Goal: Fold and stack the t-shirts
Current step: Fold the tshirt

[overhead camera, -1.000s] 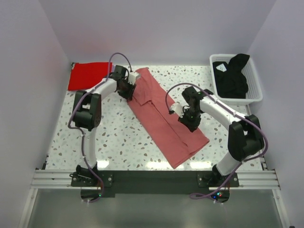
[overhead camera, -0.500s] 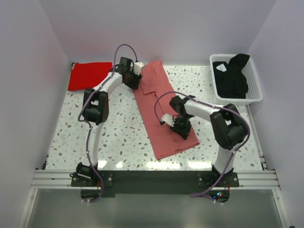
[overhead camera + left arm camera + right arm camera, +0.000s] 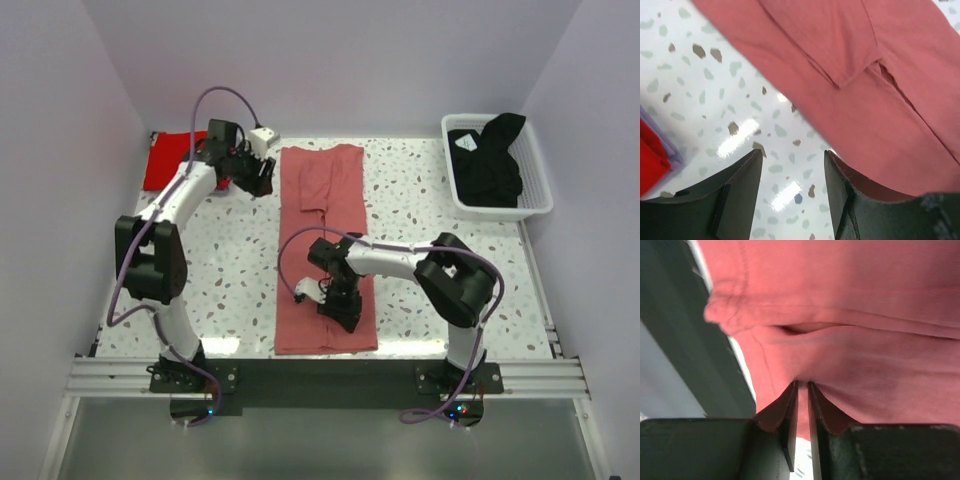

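The salmon-pink t-shirt (image 3: 325, 215) lies as a long narrow folded strip from the table's back to its near edge. My left gripper (image 3: 258, 180) is open and empty just left of the shirt's far end. In the left wrist view the gripper (image 3: 792, 167) hovers over bare table with the pink shirt (image 3: 880, 90) to its right. My right gripper (image 3: 340, 306) is shut on the pink cloth (image 3: 840, 315) near the shirt's near end, pinching a fold (image 3: 802, 386). The red t-shirt (image 3: 165, 160) lies folded at the back left. The black t-shirt (image 3: 488, 160) lies in the basket.
The white slatted basket (image 3: 540, 195) stands at the back right. The black rail (image 3: 320, 378) runs along the near edge, close to the shirt's hem, and shows in the right wrist view (image 3: 670, 340). White walls enclose the table on three sides.
The pink shirt swung from diagonal to straight and slid toward the near edge. The right gripper dragged its end near-left. The left gripper let go of the far corner and moved up.
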Robot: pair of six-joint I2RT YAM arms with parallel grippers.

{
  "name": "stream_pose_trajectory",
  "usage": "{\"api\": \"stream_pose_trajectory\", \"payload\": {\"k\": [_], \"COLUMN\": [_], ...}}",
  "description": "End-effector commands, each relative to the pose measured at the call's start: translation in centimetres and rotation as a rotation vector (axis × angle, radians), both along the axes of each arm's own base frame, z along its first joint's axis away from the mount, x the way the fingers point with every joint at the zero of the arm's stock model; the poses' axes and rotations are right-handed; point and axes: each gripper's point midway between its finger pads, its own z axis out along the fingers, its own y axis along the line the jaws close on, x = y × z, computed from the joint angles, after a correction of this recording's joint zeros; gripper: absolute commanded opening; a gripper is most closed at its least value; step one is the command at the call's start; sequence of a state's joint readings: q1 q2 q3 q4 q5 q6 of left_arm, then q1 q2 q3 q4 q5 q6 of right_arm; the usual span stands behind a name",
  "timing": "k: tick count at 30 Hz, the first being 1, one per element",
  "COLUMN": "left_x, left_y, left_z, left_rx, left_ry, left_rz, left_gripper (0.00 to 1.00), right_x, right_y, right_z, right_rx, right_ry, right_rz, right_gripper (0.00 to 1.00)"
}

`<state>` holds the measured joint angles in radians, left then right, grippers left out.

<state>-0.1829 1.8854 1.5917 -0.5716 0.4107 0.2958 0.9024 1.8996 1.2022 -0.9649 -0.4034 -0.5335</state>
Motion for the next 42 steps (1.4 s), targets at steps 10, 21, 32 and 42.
{"api": "stream_pose_trajectory", "payload": {"k": [10, 21, 32, 42], "left_x": [-13.5, -33.0, -38.7, -32.6], "left_y": [-1.0, 0.6, 1.5, -1.8], "left_z": [0.6, -2.6, -7.0, -6.3], "left_rx": [-0.136, 0.082, 0.102, 0.078], "left_ry": [-0.014, -0.526, -0.484, -0.331], "left_rz": [-0.256, -1.113, -1.491, -1.391], "left_gripper": [0.56, 0.67, 0.70, 0.73], "right_x": [1.6, -3.2, -7.6, -6.8], "right_y": [4.8, -0.2, -0.6, -1.5], "right_z": [10.0, 9.3, 3.3, 4.4], "right_rx": [0.368, 0.529, 0.477, 0.500], "right_ry": [-0.154, -0.497, -0.510, -0.589], "right_rz": [-0.056, 0.278, 0.645, 0.622], "right_gripper": [0.39, 0.64, 0.60, 0.58]}}
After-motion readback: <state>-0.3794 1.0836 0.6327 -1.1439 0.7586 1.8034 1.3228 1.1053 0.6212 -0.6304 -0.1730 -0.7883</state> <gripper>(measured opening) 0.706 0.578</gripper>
